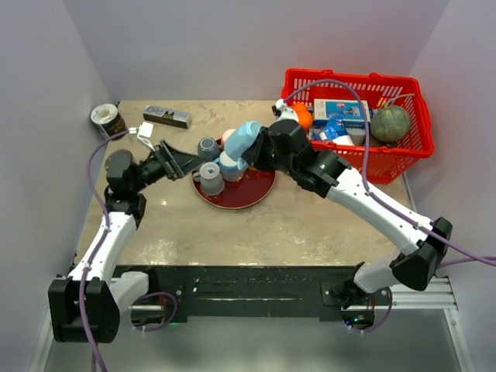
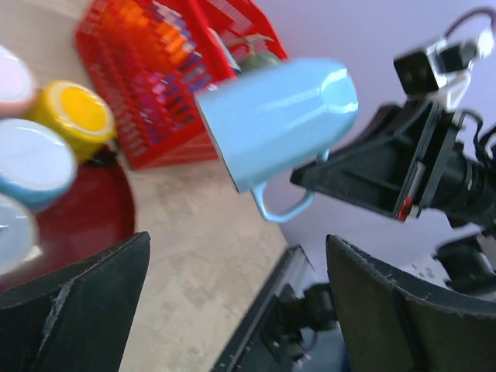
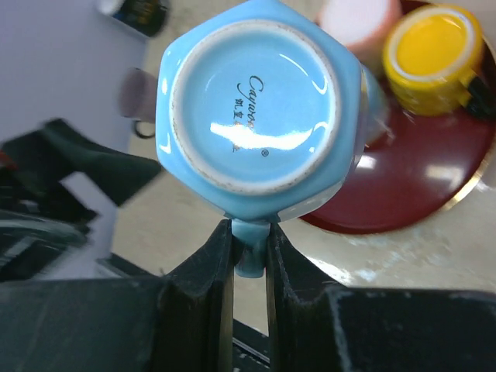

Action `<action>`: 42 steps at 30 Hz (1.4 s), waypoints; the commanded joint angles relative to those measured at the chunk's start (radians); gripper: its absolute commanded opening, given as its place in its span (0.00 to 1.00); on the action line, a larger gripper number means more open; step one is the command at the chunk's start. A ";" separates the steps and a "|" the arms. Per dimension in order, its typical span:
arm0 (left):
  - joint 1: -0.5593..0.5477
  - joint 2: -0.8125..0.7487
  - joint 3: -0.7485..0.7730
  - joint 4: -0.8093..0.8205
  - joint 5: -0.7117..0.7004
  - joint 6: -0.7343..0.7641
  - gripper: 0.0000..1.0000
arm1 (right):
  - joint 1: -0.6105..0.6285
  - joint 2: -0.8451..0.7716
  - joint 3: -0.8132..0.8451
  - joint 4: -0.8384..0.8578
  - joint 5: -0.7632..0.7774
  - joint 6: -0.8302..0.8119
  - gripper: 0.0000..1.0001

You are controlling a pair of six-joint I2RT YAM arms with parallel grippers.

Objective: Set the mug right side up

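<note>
**Mug pinched by the handle, up over the plate**

Mug [image 1: 246, 139] hangs off the right gripper [image 1: 260, 147]. Its two black fingers [image 3: 209, 271] are squeezed onto the handle loop, one each side, w/ the mug's base turned back at the wrist cam. From the left wrist view the mug is tipped over in the air, mouth aimed down-left, handle underneath. It sits above the far part of the red plate [image 1: 252, 198], not resting on it as far as I can see. Left gripper [image 1: 183, 161] is near, at the plate's left edge. Its jaws are spread wide w/ nothing btwn them, facing the mug.

Table [image 1: 310, 232] has a beige, marble-look top, slightly glossy. Pale lilac walls [image 1: 232, 46] box it in on 3 sides. A red plastic basket [image 1: 350, 76] w/ slotted sides stands at the far right corner, holding a round green melon-like fruit [image 1: 390, 124] and some cartons.

The mug is light-blue glazed ceramic w/ a faceted body, approx. six-sided. It has a round foot ring w/ a bare pale rim and dark script printed mid-base. The plate is dark red and shiny w/ a thin gold edge. On it sit two grey cups, a light-blue cup, a yellow cup [image 3: 432, 54] and a pink cup [image 3: 356, 19], all small and round.
</note>
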 commanded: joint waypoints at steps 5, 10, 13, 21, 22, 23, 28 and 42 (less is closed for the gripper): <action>-0.158 -0.010 0.013 0.365 -0.014 -0.280 0.99 | -0.003 -0.097 0.069 0.406 -0.144 -0.045 0.00; -0.208 -0.004 0.007 0.499 -0.084 -0.415 0.99 | -0.003 -0.137 0.009 0.574 -0.219 -0.021 0.00; -0.221 0.008 0.016 0.571 -0.097 -0.461 0.99 | -0.003 -0.149 -0.002 0.619 -0.251 -0.008 0.00; -0.241 0.042 0.042 0.693 -0.157 -0.572 0.99 | -0.003 -0.160 -0.039 0.746 -0.362 0.015 0.00; -0.244 0.043 0.042 0.694 -0.167 -0.583 0.99 | -0.003 -0.160 -0.046 0.763 -0.373 0.019 0.00; -0.245 0.043 0.042 0.702 -0.177 -0.590 0.99 | -0.003 -0.162 -0.060 0.780 -0.383 0.021 0.00; -0.254 0.040 0.071 0.671 -0.206 -0.593 0.93 | -0.003 -0.166 -0.106 0.857 -0.413 0.038 0.00; -0.262 0.065 0.070 0.645 -0.235 -0.592 0.51 | -0.003 -0.137 -0.099 0.877 -0.460 0.038 0.00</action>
